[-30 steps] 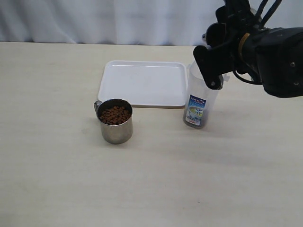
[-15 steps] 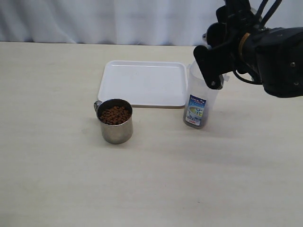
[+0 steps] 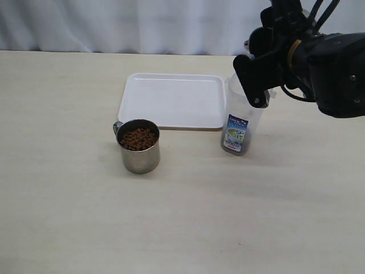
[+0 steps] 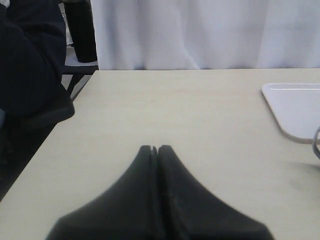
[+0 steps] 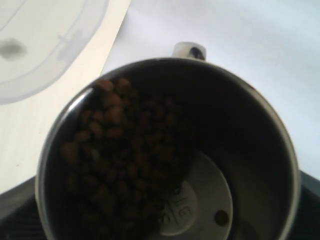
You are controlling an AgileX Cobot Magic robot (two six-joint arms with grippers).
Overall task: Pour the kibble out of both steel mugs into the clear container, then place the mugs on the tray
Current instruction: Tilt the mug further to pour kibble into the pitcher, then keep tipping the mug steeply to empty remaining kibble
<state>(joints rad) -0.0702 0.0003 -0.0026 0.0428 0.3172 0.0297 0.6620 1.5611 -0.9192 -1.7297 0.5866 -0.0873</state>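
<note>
Right gripper point(image 3: 255, 85) clasps a shiny steel mug point(image 5: 240, 150) tilted by the mouth of the upright clear plastic container point(image 3: 232, 103); brown kibble point(image 5: 125, 160) banked sideways; blue-white label point(image 3: 236, 130) unreadable; left gripper point(image 4: 155, 148) clenched empty.

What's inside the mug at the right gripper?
Brown kibble heaped against one side of the mug; bare steel floor shows on the other. The floor under the heap is covered.

a lab setup: bare table point(image 3: 68, 217), white curtain point(image 3: 142, 25).
</note>
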